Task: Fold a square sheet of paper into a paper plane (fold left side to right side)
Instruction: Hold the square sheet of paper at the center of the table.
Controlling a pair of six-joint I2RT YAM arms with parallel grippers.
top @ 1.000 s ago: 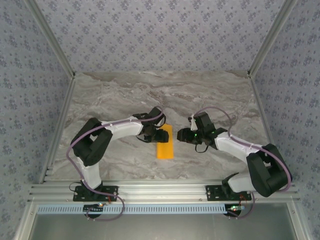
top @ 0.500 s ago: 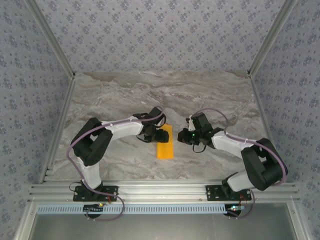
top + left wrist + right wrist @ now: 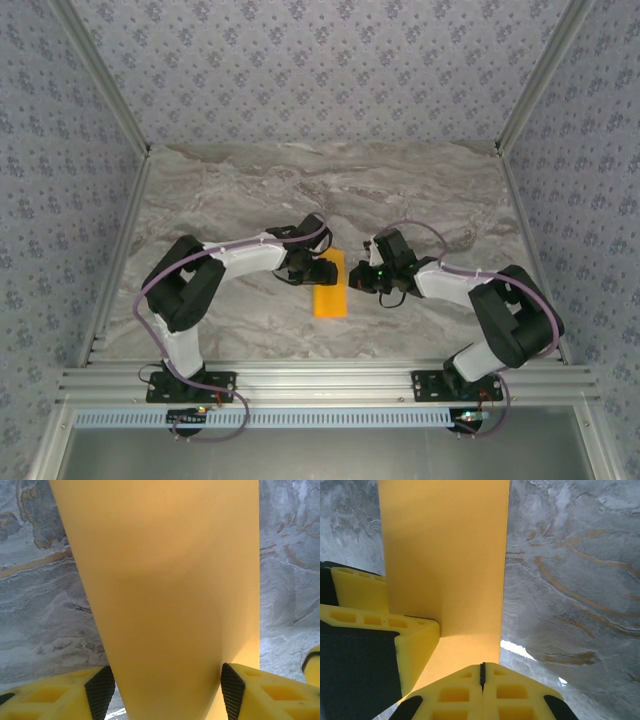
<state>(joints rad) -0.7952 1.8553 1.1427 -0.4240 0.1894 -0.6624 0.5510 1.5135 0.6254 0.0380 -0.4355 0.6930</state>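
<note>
The left gripper (image 3: pixel 322 270), spread wide, sits across the sheet of paper (image 3: pixel 330 288). The right gripper (image 3: pixel 481 672), squeezed together, is near its edge; the paper runs straight ahead.

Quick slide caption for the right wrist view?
Right gripper, jaws shut, at the edge of the orange paper lying on the marble table.

Left end effector (image 3: pixel 328 270) spread wide, right end effector (image 3: pixel 356 278) pinched closed.

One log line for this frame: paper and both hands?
paper: narrow strip, flat on table | left hand: open, paper between fingers | right hand: shut, tips at paper edge
</note>
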